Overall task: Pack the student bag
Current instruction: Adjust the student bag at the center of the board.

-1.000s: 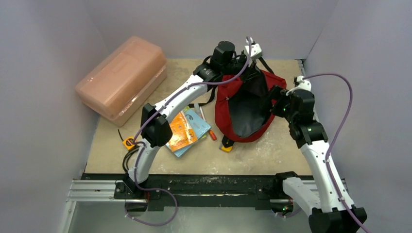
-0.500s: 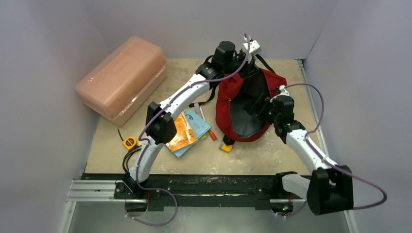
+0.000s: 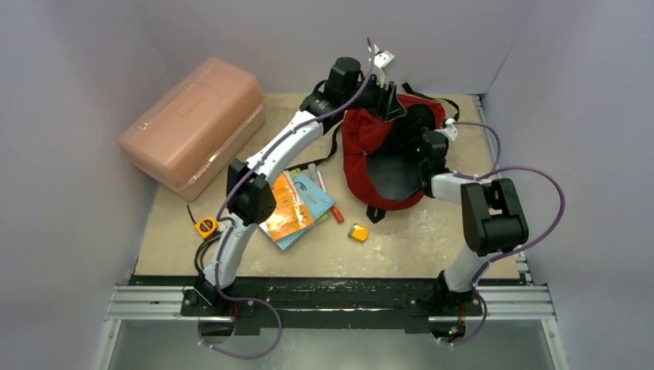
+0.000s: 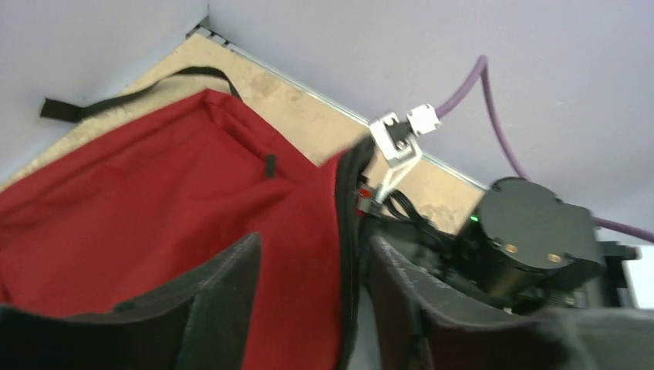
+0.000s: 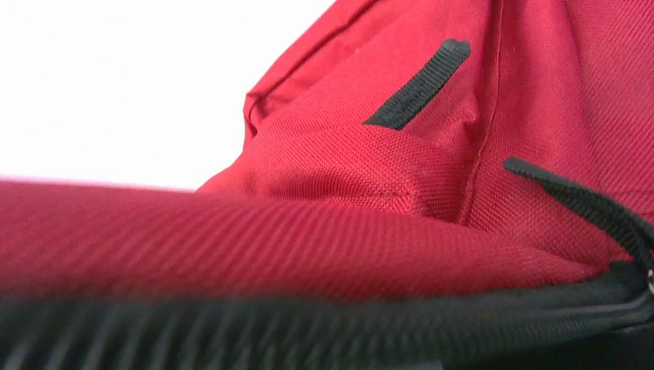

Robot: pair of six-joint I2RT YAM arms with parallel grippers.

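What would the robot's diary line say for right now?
student bag: mouth open | left gripper: jaws apart, astride far rim | right gripper: at right rim | books: on table

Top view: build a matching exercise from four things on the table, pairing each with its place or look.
Things
1. pink box
2. backpack
3. booklets
4. tape measure

Places
a. centre, orange and blue covers
b. far left corner
c. front left edge, small and yellow
d. back centre, dark red, gaping open

Pairs: 1-b, 2-d, 3-a, 4-c
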